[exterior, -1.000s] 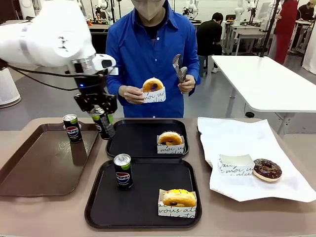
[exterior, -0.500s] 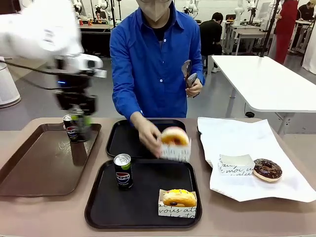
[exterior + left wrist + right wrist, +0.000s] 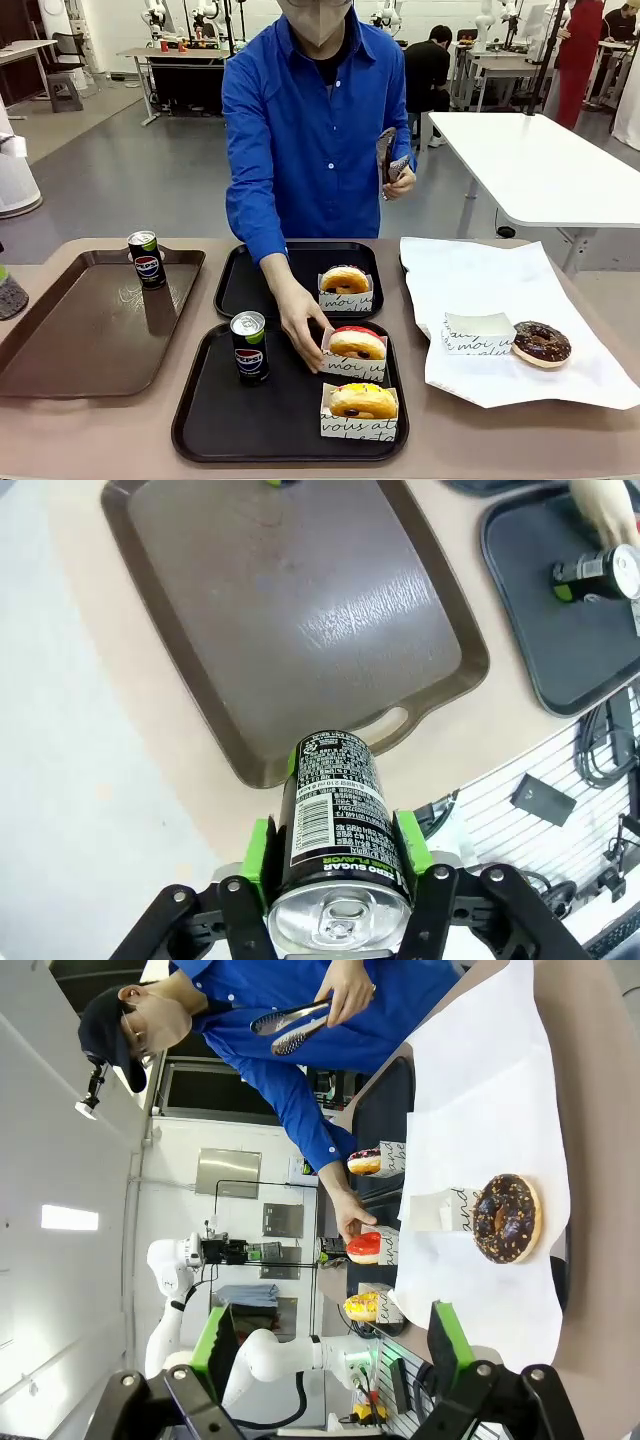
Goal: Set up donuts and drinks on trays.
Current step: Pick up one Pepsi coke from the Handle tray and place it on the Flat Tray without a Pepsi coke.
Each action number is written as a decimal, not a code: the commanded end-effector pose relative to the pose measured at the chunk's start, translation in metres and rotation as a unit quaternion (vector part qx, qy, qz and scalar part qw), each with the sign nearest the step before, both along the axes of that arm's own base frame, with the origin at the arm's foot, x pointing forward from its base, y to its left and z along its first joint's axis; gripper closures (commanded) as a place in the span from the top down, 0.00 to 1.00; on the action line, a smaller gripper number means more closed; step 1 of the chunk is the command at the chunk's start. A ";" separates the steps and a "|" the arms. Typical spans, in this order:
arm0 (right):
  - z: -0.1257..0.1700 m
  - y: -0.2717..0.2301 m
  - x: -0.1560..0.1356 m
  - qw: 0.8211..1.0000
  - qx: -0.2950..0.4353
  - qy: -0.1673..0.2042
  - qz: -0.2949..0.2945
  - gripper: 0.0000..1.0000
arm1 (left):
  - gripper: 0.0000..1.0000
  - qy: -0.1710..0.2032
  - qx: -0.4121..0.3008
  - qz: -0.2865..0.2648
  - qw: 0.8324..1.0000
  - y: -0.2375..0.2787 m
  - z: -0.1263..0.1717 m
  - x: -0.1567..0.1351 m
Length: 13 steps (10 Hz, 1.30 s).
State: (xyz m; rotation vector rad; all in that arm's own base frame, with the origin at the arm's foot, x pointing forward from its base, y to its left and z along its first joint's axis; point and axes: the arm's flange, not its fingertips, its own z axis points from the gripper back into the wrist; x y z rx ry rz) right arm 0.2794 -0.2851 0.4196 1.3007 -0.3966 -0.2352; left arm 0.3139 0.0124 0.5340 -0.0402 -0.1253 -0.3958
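Clamping a slim black Pepsi can [image 3: 335, 800] between its green pads, silver top toward the wrist, left gripper [image 3: 336, 850] hangs with the long glossy brown tray [image 3: 300, 610] beyond it, right gripper [image 3: 332, 1350] jaws apart, person's hand [image 3: 300, 325] touching a red-iced ring donut in a white paper sleeve [image 3: 357, 343] on the near black square plastic tray [image 3: 285, 410].

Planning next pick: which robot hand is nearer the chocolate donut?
Right. The right hand faces the chocolate donut on the white paper; the left hand holds a can beyond the brown tray.
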 end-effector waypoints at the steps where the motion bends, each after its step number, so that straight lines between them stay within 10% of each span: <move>1: 0.001 0.000 0.000 1.000 0.004 -0.003 0.001 1.00 | 0.58 0.010 0.007 -0.008 1.000 -0.008 -0.005 0.004; 9: 0.001 0.000 0.000 1.000 0.004 -0.003 0.001 1.00 | 0.58 0.011 0.003 -0.009 1.000 -0.007 -0.007 0.004; 13: 0.001 0.000 0.000 1.000 0.004 -0.003 0.001 1.00 | 0.58 -0.026 0.026 -0.074 0.997 -0.152 -0.012 0.085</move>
